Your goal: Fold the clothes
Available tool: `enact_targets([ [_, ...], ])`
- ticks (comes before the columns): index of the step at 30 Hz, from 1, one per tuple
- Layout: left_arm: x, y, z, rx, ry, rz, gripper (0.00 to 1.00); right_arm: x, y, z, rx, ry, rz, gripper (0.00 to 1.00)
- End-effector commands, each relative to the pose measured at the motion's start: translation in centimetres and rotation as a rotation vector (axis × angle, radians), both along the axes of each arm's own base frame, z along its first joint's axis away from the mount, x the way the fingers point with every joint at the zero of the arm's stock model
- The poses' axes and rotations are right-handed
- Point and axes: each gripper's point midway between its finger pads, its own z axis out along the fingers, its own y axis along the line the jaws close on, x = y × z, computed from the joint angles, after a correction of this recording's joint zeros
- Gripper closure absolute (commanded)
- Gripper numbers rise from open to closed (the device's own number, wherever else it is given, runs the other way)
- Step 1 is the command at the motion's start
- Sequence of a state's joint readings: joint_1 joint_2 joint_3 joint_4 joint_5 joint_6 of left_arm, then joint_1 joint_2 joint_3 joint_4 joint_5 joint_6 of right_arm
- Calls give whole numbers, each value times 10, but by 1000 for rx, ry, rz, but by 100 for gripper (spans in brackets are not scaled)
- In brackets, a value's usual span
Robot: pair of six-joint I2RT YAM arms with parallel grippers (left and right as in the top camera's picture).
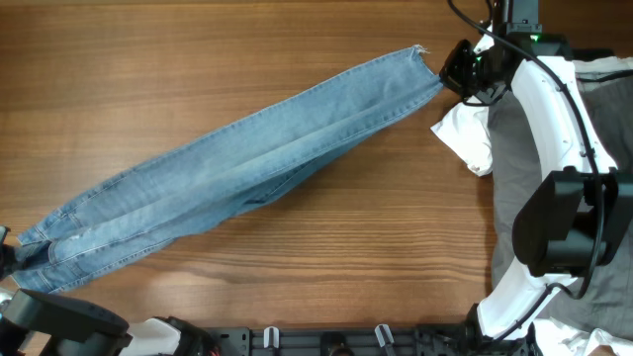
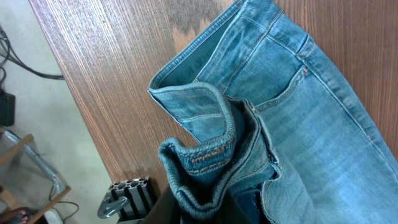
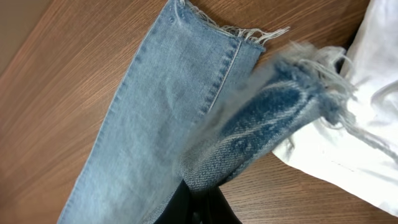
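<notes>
Across the table (image 1: 198,49), the jeans (image 1: 247,158) lie stretched out, legs together; the left gripper (image 2: 199,214) clamps the waistband (image 2: 205,155), the right gripper (image 1: 452,71) pinches a frayed hem (image 3: 292,81). Straightening looks done; every crosswise fold remains.

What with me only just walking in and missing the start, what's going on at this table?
Two robot arms hold light blue jeans stretched diagonally across the wooden table. The left claw is shut on the bunched waistband near the table's left edge; the right claw pinches one frayed hem at the far right, raised while the other hem lies flat. The legs lie at full length, not folded over yet. A white cloth and a dark grey garment lie beside the right arm.
</notes>
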State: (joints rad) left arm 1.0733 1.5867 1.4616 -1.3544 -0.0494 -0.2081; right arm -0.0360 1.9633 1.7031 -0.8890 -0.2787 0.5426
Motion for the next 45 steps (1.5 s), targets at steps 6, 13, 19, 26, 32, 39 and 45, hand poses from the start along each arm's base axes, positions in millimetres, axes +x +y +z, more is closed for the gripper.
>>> enact_targets([
  [6, -28, 7, -3, 68, 184, 64, 96, 27, -12, 10, -137, -135, 72, 96],
  [13, -21, 9, -36, 41, 163, 81, 96, 36, -15, 14, -142, -156, -12, 96],
  [19, -9, -1, -46, -41, 122, 19, 96, 44, -16, 19, -132, -193, -34, 96],
  [26, 29, -18, -9, -61, -150, -7, 96, 44, -19, 19, -148, -189, -38, 96],
  [32, 5, -34, 68, 68, -190, 211, 96, 42, -24, 17, -164, -181, -52, 96],
  [39, -40, -42, -7, -80, 51, 380, 96, 41, -32, 16, -197, -173, -72, 96],
  [45, -42, -20, -69, -164, 136, 484, 96, 41, -34, 16, -213, -172, -84, 96],
])
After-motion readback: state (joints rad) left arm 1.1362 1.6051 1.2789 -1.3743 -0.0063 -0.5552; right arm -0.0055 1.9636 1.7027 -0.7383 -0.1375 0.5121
